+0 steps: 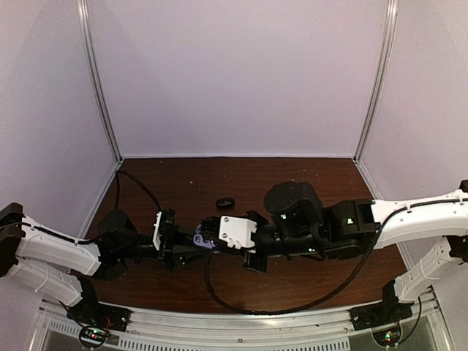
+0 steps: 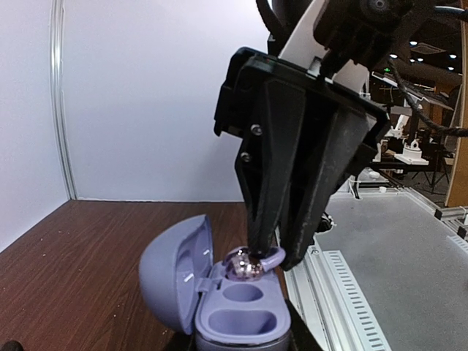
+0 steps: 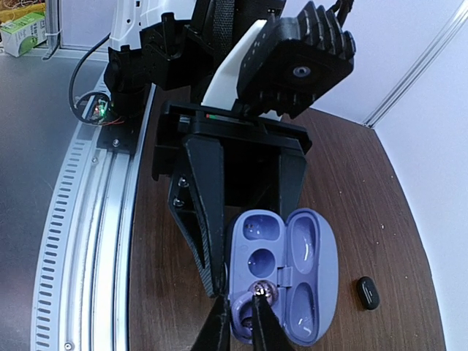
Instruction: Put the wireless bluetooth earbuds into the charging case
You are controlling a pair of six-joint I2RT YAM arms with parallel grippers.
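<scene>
Earbud (image 2: 243, 266), glossy pale purple, sits pinched between the nearly closed fingertips of the right gripper (image 2: 274, 257), at one well of the charging case (image 2: 170, 272). The left gripper (image 1: 184, 246) clamps that case from both sides, its lid hinged open, over the brown table (image 1: 314, 179). A small black oval object (image 1: 225, 202) lies apart on the wood. Print on the green carton (image 3: 22, 33) is too blurred to read.

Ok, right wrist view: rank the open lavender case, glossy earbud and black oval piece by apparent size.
Largest: open lavender oval charging case.
Then glossy pale-purple earbud and small black oval piece: look alike, not ranked.
</scene>
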